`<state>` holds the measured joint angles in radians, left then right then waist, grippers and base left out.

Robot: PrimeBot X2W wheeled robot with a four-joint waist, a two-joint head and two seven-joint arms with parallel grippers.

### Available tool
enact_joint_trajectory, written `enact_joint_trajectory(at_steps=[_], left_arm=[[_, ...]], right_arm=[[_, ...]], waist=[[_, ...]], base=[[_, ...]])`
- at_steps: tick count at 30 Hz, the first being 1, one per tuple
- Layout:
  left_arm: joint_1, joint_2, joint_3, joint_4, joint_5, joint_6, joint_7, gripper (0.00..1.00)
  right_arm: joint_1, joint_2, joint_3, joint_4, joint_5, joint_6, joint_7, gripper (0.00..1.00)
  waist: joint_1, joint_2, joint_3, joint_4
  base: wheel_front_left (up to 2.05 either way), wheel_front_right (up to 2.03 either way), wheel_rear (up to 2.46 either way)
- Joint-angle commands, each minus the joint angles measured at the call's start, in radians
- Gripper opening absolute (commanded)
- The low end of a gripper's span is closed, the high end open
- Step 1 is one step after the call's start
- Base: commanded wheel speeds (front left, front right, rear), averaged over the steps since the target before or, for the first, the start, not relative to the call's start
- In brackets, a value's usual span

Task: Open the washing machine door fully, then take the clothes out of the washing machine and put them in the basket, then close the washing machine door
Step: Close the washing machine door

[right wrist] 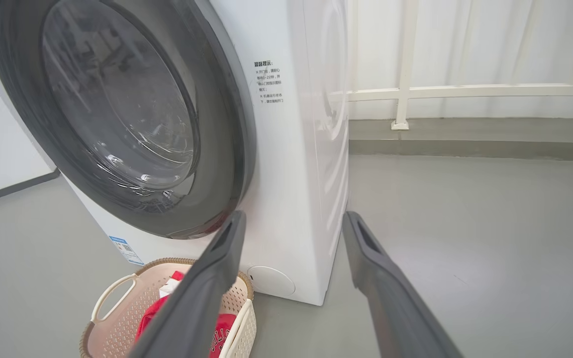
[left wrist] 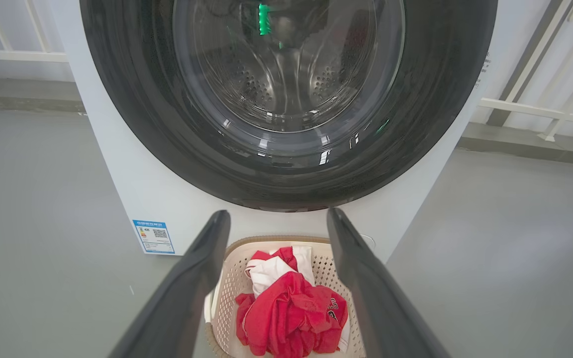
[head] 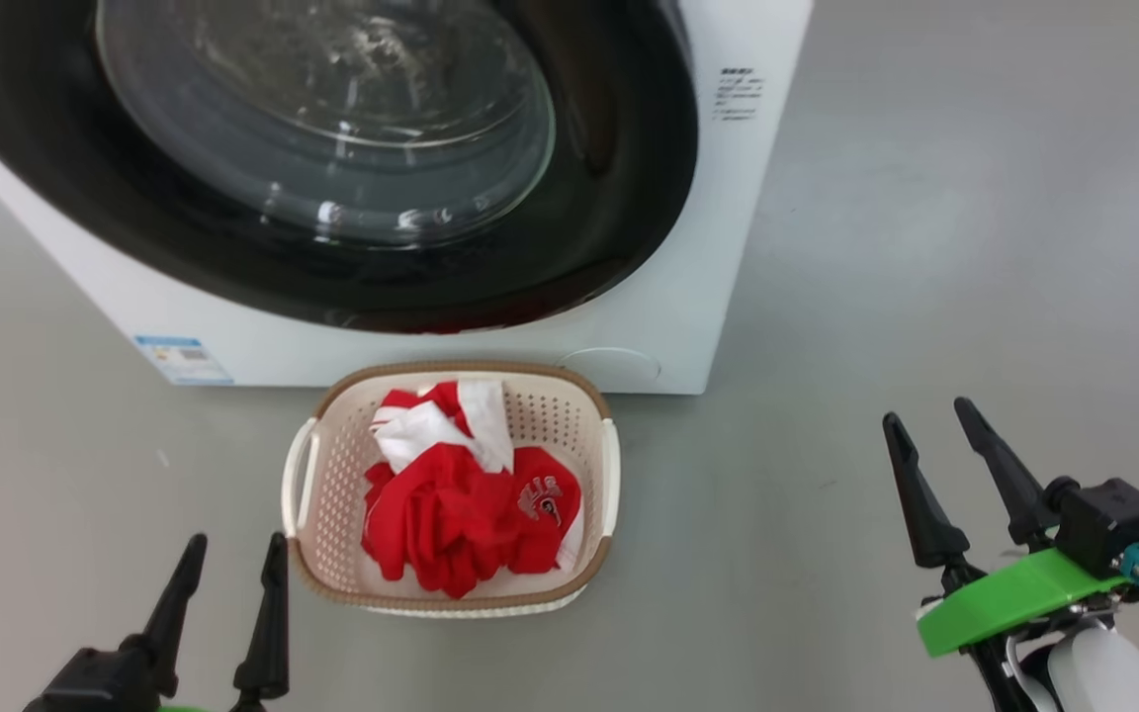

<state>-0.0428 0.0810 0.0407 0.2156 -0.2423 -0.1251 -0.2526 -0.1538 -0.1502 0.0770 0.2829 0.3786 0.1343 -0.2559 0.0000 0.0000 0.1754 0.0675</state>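
The left hand point(head: 238, 542) hangs low at the near left, fingers spread and grasping nothing. Just right of it the basket point(head: 461, 368) stands on the floor point(head: 925, 247), close against the front of the washing machine point(head: 668, 297), with the clothes point(head: 461, 514) heaped inside as a red and white bundle. Above and behind, the washing machine door point(head: 619, 198) looks swung shut against the white front. At the near right the right hand point(head: 925, 410) is likewise released and empty, well clear of the machine.

Only closing appears left, and it seems done. To finish it well, I would confirm the latch. If it needs a push, press on the black rim rather than the glass bowl, reaching above the basket so it is not knocked.

The left wrist view looks straight through the glass to the steel drum point(left wrist: 286, 84), where I can make out no cloth, while the head view gives mostly glare there. The right wrist view takes the door at a slant, showing its rim lying close to the front.
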Motion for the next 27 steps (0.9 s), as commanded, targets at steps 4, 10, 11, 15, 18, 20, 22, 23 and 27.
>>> enact_joint_trajectory(at_steps=[4, 10, 11, 15, 18, 20, 22, 23, 27], left_arm=[[0.023, 0.027, 0.058, -0.008, 0.015, -0.006, -0.009, 1.00], [0.057, 0.033, 0.085, -0.002, 0.016, -0.006, -0.009, 1.00], [0.062, 0.034, 0.087, 0.000, 0.017, -0.006, -0.009, 1.00], [0.087, 0.035, 0.100, 0.005, 0.007, -0.006, -0.009, 1.00], [0.113, 0.040, 0.107, 0.006, 0.000, -0.006, -0.009, 1.00], [0.130, 0.041, 0.112, 0.012, -0.002, -0.006, -0.009, 1.00], [0.140, 0.043, 0.114, 0.012, 0.000, -0.006, -0.009, 1.00], [0.144, 0.044, 0.115, 0.011, 0.000, -0.006, -0.009, 1.00], [0.157, 0.050, 0.123, 0.009, 0.002, -0.006, -0.009, 1.00]], right_arm=[[0.037, 0.000, 0.008, -0.031, 0.009, -0.004, -0.006, 1.00], [0.088, 0.003, -0.010, -0.041, 0.011, -0.004, -0.006, 1.00], [0.097, 0.004, -0.014, -0.042, 0.012, -0.004, -0.006, 1.00], [0.136, 0.005, -0.027, -0.046, 0.013, -0.004, -0.006, 1.00], [0.167, 0.006, -0.041, -0.047, 0.012, -0.004, -0.006, 1.00], [0.185, 0.006, -0.051, -0.048, 0.013, -0.004, -0.006, 1.00], [0.202, 0.006, -0.058, -0.052, 0.013, -0.004, -0.006, 1.00], [0.210, 0.006, -0.062, -0.053, 0.013, -0.004, -0.006, 1.00], [0.237, 0.006, -0.073, -0.057, 0.014, -0.004, -0.006, 1.00]], waist=[[0.0000, 0.0000, -0.058, -0.065], [0.0000, 0.0000, -0.087, -0.097], [0.0000, 0.0000, -0.093, -0.100], [0.0000, 0.0000, -0.118, -0.114], [0.0000, 0.0000, -0.142, -0.126], [0.0000, 0.0000, -0.155, -0.133], [0.0000, 0.0000, -0.164, -0.138], [0.0000, 0.0000, -0.166, -0.139], [0.0000, 0.0000, -0.183, -0.146]], base=[[0.00, 0.00, 0.00], [0.00, 0.00, 0.00], [0.00, 0.00, 0.00], [0.00, 0.00, 0.00], [0.00, 0.00, 0.00], [0.00, 0.00, 0.00], [0.00, 0.00, 0.00], [0.00, 0.00, 0.00], [0.00, 0.00, 0.00]])
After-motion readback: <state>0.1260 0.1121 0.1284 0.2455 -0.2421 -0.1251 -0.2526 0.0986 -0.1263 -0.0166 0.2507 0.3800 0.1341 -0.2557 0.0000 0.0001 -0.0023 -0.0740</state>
